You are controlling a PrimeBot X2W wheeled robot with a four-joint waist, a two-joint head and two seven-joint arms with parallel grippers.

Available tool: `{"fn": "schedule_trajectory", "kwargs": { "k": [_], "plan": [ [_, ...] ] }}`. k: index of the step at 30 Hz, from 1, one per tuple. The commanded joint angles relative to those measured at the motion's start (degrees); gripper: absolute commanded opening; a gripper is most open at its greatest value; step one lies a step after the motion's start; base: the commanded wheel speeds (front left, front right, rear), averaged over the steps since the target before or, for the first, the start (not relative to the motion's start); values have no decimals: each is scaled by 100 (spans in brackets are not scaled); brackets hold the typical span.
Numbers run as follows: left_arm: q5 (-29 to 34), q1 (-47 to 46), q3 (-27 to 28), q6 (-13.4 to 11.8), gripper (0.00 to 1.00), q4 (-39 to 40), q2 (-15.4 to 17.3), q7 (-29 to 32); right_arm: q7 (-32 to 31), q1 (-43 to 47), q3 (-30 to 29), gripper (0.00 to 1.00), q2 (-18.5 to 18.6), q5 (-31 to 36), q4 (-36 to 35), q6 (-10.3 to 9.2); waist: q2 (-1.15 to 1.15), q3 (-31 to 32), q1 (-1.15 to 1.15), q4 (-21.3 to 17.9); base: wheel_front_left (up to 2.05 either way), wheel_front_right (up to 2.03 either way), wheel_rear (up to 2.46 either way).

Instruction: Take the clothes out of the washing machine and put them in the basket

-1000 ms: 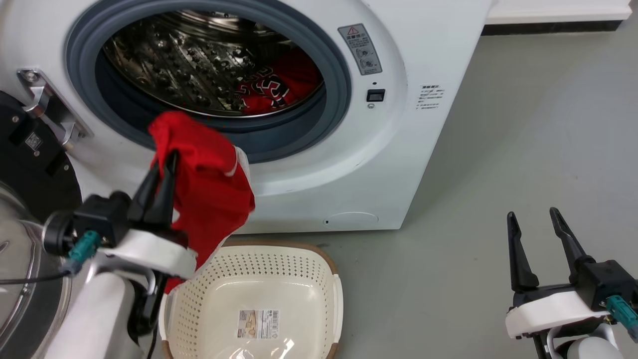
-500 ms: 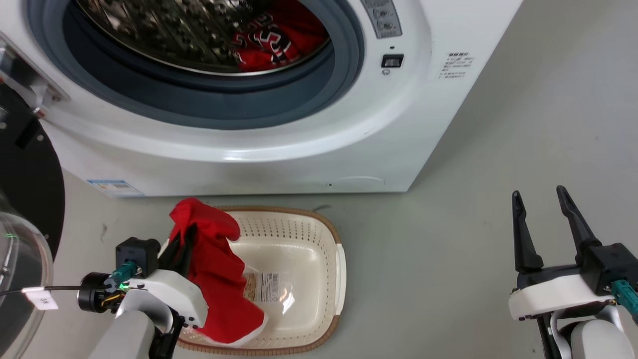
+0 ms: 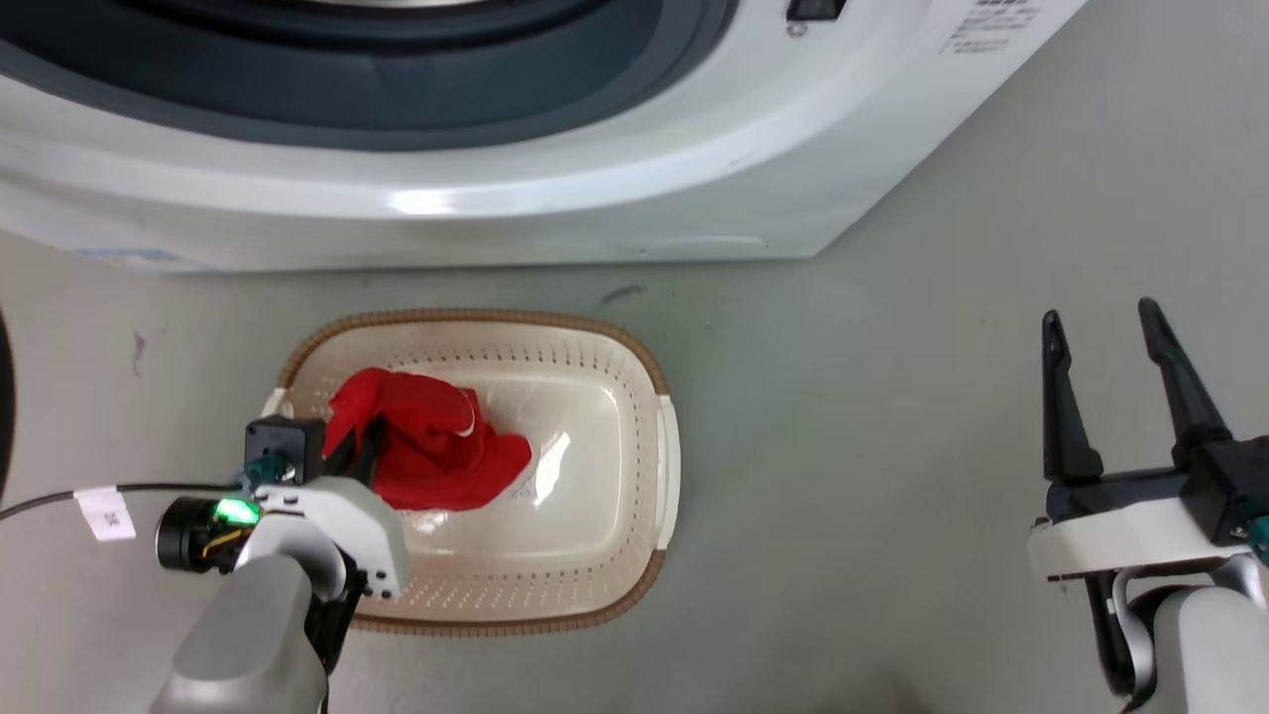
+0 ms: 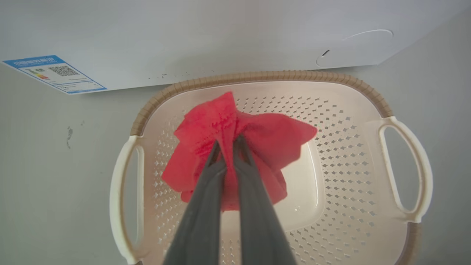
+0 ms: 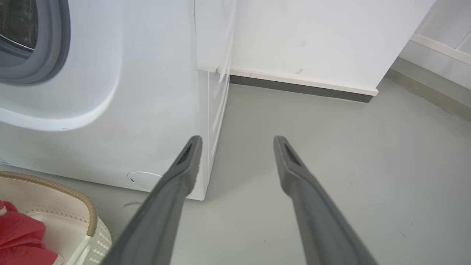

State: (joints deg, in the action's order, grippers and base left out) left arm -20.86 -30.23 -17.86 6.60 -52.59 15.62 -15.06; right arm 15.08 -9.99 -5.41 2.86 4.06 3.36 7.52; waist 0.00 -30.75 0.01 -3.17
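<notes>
One red garment (image 3: 426, 451) is down in the basket (image 3: 466, 315), as far as these views show. It sits bunched over the left half of the basket's bottom, with its top fold pinched between the two fingers of the left gripper (image 4: 227, 144), which are clamped on the cloth. So this piece is delivered but not released. I judge the step in hand to be spreading the fingers and lifting clear.

Nothing else lies in the basket; the right half of its bottom is plain cream plastic. The basket stands on the grey floor (image 3: 892, 446), just on the near side of the washing machine (image 3: 595, 188), whose white front runs across the far side.

Only a dark sliver of the drum shows, so whether more clothes wait inside cannot be told — the task speaks of clothes, so another reach may well be needed. The right gripper (image 3: 1099, 315) hangs well off to the right above the floor — fingers spread, holding nothing.
</notes>
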Motion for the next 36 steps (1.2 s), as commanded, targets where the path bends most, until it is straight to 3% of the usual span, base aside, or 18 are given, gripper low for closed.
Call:
{"fn": "schedule_trajectory", "kwargs": {
  "k": [1, 9, 20, 21, 22, 36],
  "plan": [
    [24, -198, 15, 30, 0, -137, -53, -16, 14, -94, -24, 100, 3, 43, -77, -6, 0, -403, -1, -32, 0, 0, 0],
    [85, -832, 33, 53, 0, -978, -183, -16, 14, -303, -21, 100, 3, 79, -291, -6, 0, -1110, -1, -14, 0, 0, 0],
    [74, -1324, -92, 82, 0, -1531, -383, -16, 14, -459, -84, 100, 3, 102, -492, -6, 0, -1678, -1, 5, 0, 0, 0],
    [60, -1351, -94, 83, 76, -1553, -392, -16, 14, -460, -89, 100, 3, 103, -496, -6, 0, -1690, -1, 9, 0, 0, 0],
    [36, -1370, -80, 84, 100, -1586, -405, -16, 14, -461, -98, 100, 3, 106, -494, -6, 0, -1692, -1, 17, 0, 0, 0],
    [-32, -725, 93, 90, 100, -1072, -357, -16, 14, -414, -5, 100, 2, 22, -133, -6, 0, -749, -1, 113, 0, 0, 0]
  ]
}}
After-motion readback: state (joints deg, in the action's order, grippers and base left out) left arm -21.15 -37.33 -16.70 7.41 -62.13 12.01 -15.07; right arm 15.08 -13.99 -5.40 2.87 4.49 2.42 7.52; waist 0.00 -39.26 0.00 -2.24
